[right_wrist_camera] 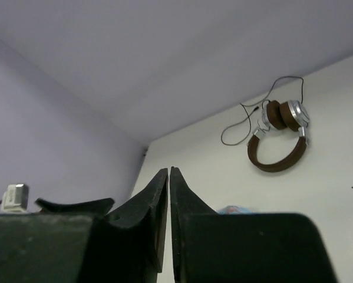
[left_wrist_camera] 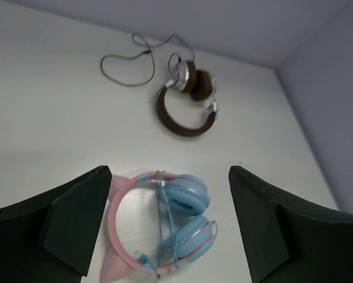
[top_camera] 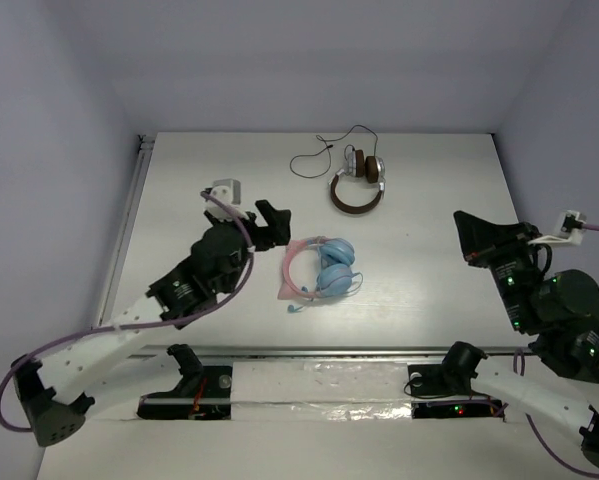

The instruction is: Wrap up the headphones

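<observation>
— Headphones [top_camera: 322,268]: where on the tabletop [top_camera: 429,200]?
— In the middle. Left fingers [left_wrist_camera: 76,218] are spread wide at their nine o'clock, apart from them. Right fingers [right_wrist_camera: 157,206] are pressed together, holding nothing, well off at three o'clock.
— How do they lie?
— Pink band flat, blue cups side by side. Brown headphones [top_camera: 358,180] sit at twelve o'clock.
— Cables?
— The thin blue cable [left_wrist_camera: 166,221] lies across the cups; the black cable [top_camera: 314,160] trails beside the brown pair.
</observation>
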Tool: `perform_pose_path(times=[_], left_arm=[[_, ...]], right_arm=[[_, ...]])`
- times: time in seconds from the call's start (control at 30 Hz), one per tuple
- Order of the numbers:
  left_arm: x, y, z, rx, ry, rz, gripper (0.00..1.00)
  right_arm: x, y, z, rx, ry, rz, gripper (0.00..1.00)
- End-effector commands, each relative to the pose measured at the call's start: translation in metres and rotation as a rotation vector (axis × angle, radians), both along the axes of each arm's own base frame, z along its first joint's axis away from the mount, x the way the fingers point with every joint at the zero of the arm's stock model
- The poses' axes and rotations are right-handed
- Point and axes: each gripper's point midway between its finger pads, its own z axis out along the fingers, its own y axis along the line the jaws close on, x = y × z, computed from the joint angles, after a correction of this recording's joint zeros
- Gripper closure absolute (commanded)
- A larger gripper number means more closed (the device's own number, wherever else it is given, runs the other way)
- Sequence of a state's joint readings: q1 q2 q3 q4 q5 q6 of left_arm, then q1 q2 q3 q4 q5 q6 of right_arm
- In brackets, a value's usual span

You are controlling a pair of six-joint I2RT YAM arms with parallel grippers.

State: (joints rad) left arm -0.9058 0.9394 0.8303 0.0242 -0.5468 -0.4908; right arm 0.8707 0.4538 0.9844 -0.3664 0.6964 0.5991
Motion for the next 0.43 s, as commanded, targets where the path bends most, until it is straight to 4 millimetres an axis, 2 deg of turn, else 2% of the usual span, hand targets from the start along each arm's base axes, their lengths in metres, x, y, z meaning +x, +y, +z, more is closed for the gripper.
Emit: perform_pose_path(times=[0.0,0.13,0.17,0.27,0.33,0.4], left_arm=[[-0.013,0.022,0.057,-0.071,-0.112,-0.003,0.21],[-0.029,0.047,0.077,-0.113,-0.147,0.021,0.16],[-0.034,0.054,0.082,-0.128,-0.159,0.026,0.16],[-0.041,0.056,0.084,-0.15,-0.181,-0.003,0.16],[-0.041,0.052,0.075,-0.137,-0.174,-0.022,0.16],[-0.037,0.05,0.067,-0.12,-0.145,-0.008,0.16]], right_arm=[[-0.01,-0.02,0.02,-0.034,-0.058,-0.028,0.91],[-0.017,-0.039,0.024,-0.024,-0.054,-0.081,0.89],[-0.018,-0.043,0.023,-0.021,-0.053,-0.09,0.81],[-0.017,-0.043,0.017,-0.012,-0.044,-0.097,0.63],[-0.014,-0.038,0.014,-0.011,-0.036,-0.09,0.55],[-0.008,-0.032,0.007,-0.035,-0.005,-0.096,0.42]])
